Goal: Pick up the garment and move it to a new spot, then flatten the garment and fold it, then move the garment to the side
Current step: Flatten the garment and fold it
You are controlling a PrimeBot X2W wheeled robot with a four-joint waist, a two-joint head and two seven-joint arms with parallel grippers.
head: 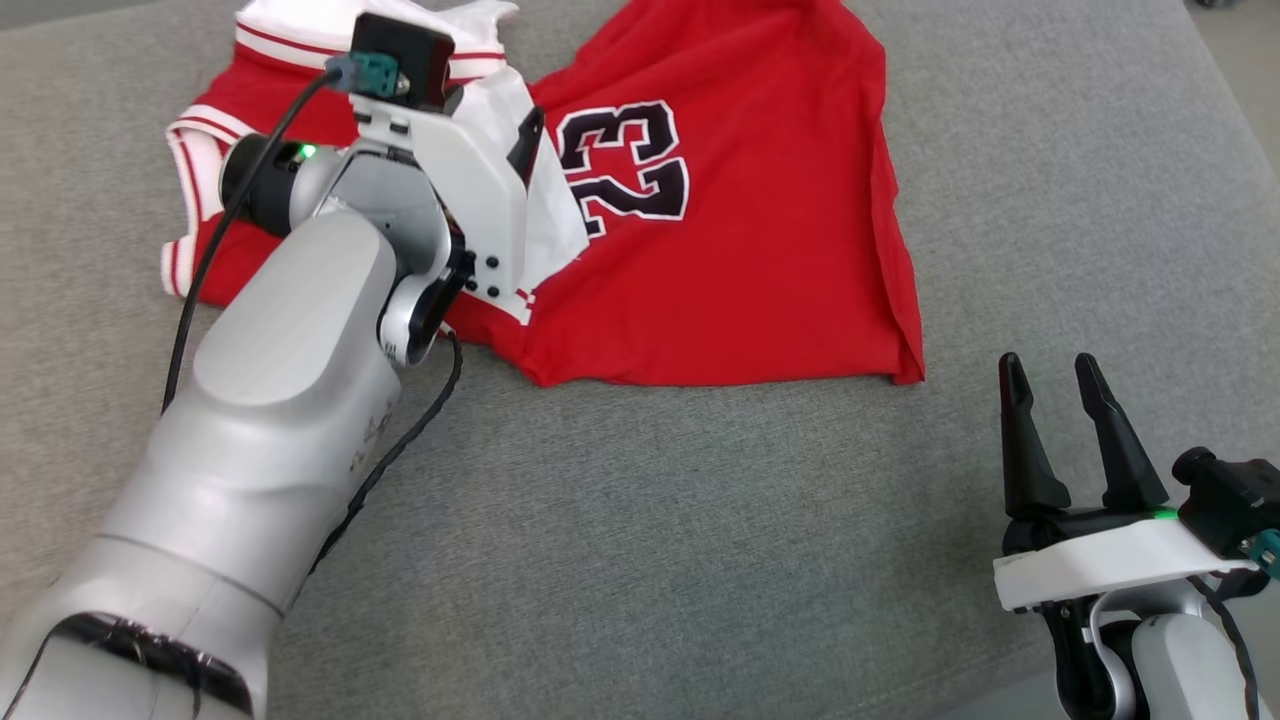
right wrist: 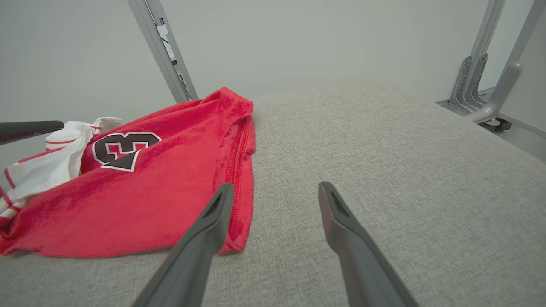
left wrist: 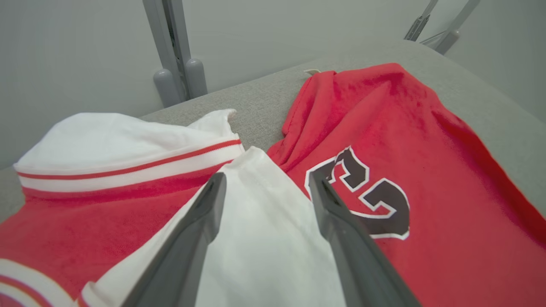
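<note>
The garment (head: 720, 280) is a red jersey with a black "23" and white, red-striped trim. It lies rumpled on the grey cushioned surface (head: 700, 550) at the top centre of the head view. My left gripper (head: 522, 150) hovers over its white folded part, left of the number. In the left wrist view the left gripper (left wrist: 266, 177) is open, its fingers straddling white cloth of the garment (left wrist: 448, 179) with nothing pinched. My right gripper (head: 1048, 365) stands open at the lower right, off the cloth. In the right wrist view the right gripper (right wrist: 276, 186) points just past the hem corner of the garment (right wrist: 149, 192).
The grey surface stretches wide in front of and to the right of the jersey. Its right edge drops to the floor (head: 1240, 40). Grey metal frame posts (left wrist: 175, 64) stand behind it, with more frame legs (right wrist: 482, 76) at the far right.
</note>
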